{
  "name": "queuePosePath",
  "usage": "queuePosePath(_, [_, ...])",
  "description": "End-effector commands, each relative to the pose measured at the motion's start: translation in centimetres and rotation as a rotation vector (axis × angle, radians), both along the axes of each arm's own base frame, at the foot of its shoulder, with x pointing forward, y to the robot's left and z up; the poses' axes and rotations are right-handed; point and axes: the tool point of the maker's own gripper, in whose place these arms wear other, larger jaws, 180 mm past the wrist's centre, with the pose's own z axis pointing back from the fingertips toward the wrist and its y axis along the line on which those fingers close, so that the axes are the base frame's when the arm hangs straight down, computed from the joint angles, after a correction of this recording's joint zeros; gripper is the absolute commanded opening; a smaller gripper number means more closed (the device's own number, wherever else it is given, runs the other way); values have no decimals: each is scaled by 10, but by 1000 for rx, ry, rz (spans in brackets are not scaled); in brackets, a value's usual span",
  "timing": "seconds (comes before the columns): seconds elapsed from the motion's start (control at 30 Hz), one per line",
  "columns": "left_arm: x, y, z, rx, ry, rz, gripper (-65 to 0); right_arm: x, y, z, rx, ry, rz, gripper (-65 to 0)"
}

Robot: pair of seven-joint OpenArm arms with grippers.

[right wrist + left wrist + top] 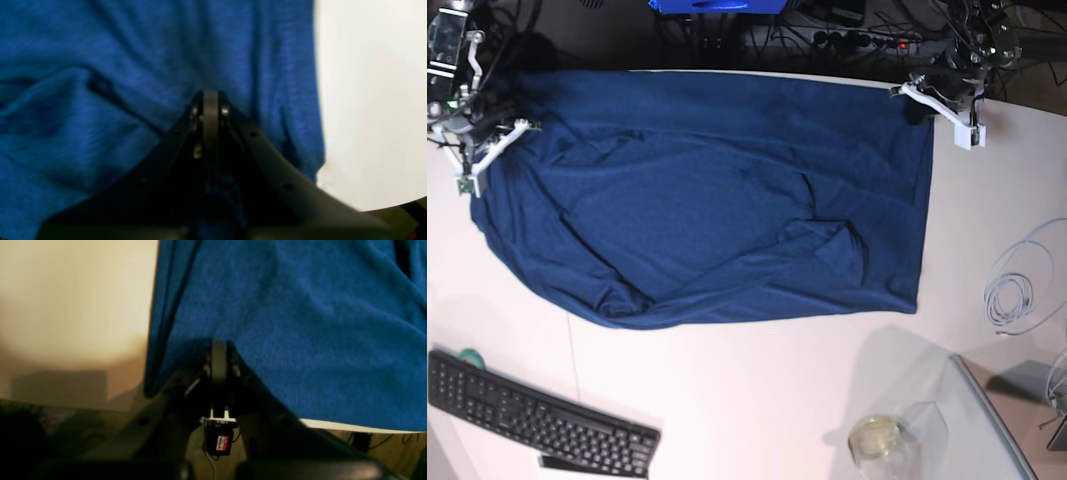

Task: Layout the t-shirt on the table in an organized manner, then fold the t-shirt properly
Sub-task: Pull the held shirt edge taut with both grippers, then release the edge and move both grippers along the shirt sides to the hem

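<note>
The navy-blue t-shirt [727, 200] lies spread wide over the far half of the white table [757, 400], with creases and a bunched fold near its lower middle. At the shirt's far right corner in the base view, my left gripper [914, 100] is shut on the cloth edge. My right gripper [499, 125] is shut on the far left corner. In the left wrist view the closed fingertips [218, 350] bite into the t-shirt [300, 323] beside bare table [66, 306]. The right wrist view shows the same: right gripper [210, 98], t-shirt [100, 83], table [367, 100].
A black keyboard [537, 420] sits at the near left corner. A glass jar [877, 438] and a clear panel [987, 430] stand at the near right. A coiled white cable [1017, 290] lies on the right side. Wires and equipment crowd the far edge.
</note>
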Motion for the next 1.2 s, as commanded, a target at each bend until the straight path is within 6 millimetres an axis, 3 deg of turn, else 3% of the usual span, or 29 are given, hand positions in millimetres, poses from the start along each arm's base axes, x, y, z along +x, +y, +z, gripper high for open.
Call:
queuePosePath(0.0, [-6,5,1,20,18,-5,-650,4,-11,7,-27,-22,-1,-650])
queuePosePath(0.17, [-11,6,7,37,13,-16,-650,-7,-11,4,-30,-3,2,-650])
queuePosePath(0.33, [-2,7,17,56,-19,-26,-650,0,-10,7,-30,-22,5,-650])
queuePosePath(0.43, [25,8,42,92,-102,-49,-650,35,-13,25,-41,-133,15,-650])
queuePosePath(0.57, [52,9,77,145,-208,-78,-650,104,-29,64,-79,-268,29,-638])
queuePosePath(0.67, [60,8,91,167,-246,-90,-650,153,-35,80,-93,-297,70,-525])
queuePosePath(0.8, [57,16,92,187,-234,-108,-650,190,-30,57,-97,-179,162,-291])
queuePosePath(0.87, [49,24,87,191,-211,-94,-650,197,-27,41,-88,-113,181,-224])
queuePosePath(1.0, [34,63,87,236,-182,-10,-650,209,-26,32,-72,-129,187,-219])
queuePosePath(1.17, [12,106,78,271,-117,68,-650,205,-24,23,-52,-115,173,-224])
